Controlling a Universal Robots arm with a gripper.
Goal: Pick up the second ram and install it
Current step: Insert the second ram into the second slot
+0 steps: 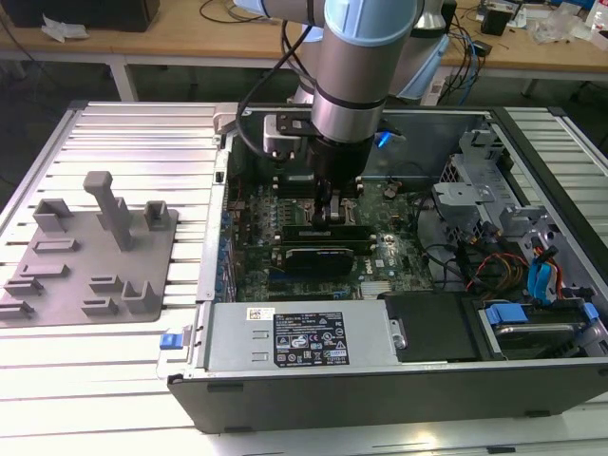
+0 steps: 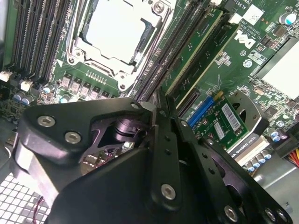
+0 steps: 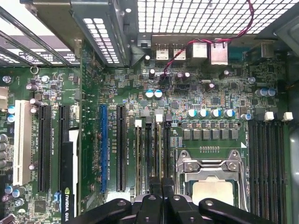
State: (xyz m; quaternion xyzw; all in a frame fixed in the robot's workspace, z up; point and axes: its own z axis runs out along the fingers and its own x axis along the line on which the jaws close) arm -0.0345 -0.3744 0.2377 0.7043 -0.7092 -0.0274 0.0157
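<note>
The hand (image 2: 156, 109) hangs low inside the computer case (image 1: 399, 375), fingers pressed together on the second ram (image 2: 194, 51) — its long axis along the memory slots (image 3: 152, 158) just beside the CPU socket (image 2: 117, 32). The stick stands in a slot directly under the fingertips.

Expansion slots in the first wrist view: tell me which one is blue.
The blue slot, standing between two black slots; the white slot lies beyond them.
</note>
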